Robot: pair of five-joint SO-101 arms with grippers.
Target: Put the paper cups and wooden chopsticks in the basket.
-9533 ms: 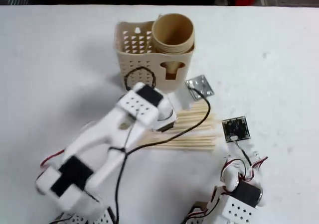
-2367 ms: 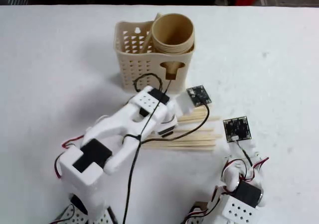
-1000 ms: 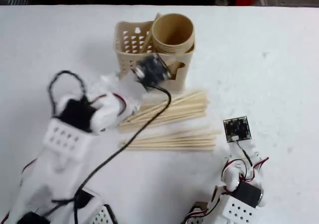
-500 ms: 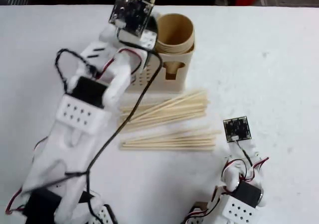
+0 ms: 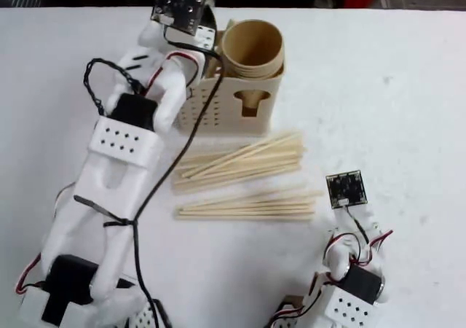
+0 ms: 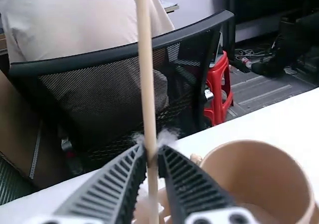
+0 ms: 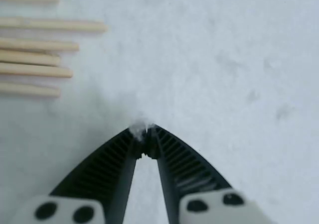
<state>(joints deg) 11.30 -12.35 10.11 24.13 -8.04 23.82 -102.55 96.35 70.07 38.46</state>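
My left gripper (image 6: 151,157) is shut on a single wooden chopstick (image 6: 144,59), which stands upright between its fingers. It is over the left part of the beige perforated basket (image 5: 247,116), beside the stacked paper cups (image 5: 253,47) in the basket's right part; the top cup's rim (image 6: 259,176) is close to the fingers. Two loose bundles of chopsticks (image 5: 244,160) (image 5: 251,204) lie on the white table in front of the basket. My right gripper (image 7: 145,133) is shut with nothing in it, low over the table, just off the chopstick ends (image 7: 35,59).
The left arm (image 5: 124,146) stretches from the front left corner up to the basket. The right arm's base (image 5: 349,284) sits at the front right, with its camera board (image 5: 344,188) beside the chopsticks. Bare table lies to the right.
The left arm rose from the chopstick pile with one chopstick and swung back to the basket, where it now holds the stick upright. The right arm has kept still.
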